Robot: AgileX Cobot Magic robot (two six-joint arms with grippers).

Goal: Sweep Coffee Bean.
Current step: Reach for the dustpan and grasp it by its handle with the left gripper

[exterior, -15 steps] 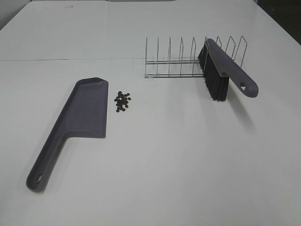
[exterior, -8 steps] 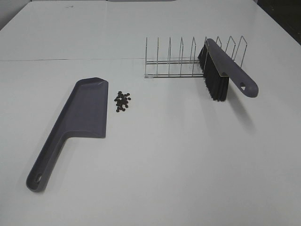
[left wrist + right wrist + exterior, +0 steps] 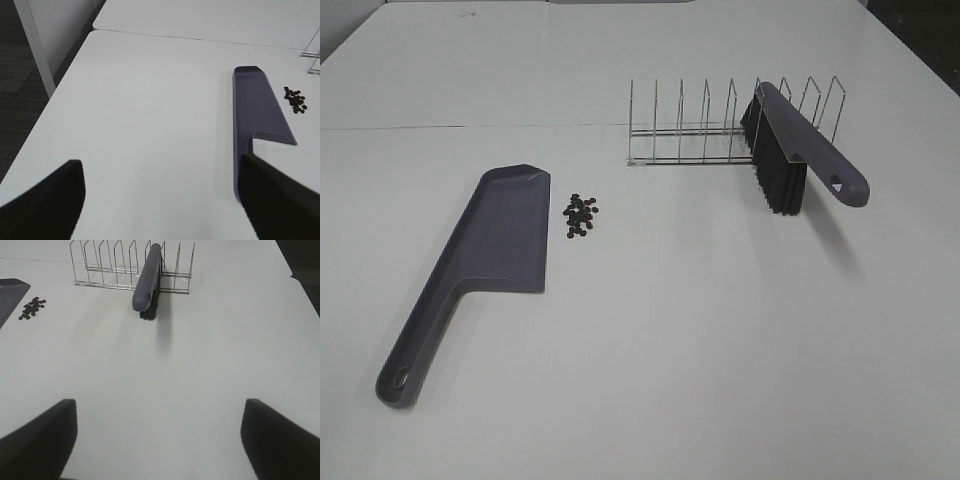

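A small heap of dark coffee beans (image 3: 581,215) lies on the white table just right of the grey-purple dustpan (image 3: 480,263), which lies flat with its handle toward the front. The beans also show in the left wrist view (image 3: 296,99) and the right wrist view (image 3: 31,308). The grey-purple brush (image 3: 800,147) with black bristles stands in the wire rack (image 3: 720,125) at the back right. My left gripper (image 3: 160,200) is open, well back from the dustpan (image 3: 257,112). My right gripper (image 3: 159,440) is open, well back from the brush (image 3: 148,282). Neither gripper shows in the exterior high view.
The wire rack (image 3: 120,265) has several upright dividers. The table's left edge (image 3: 45,107) drops to a dark floor, and a seam (image 3: 470,127) runs across the tabletop behind the dustpan. The right edge (image 3: 300,285) is near the rack.
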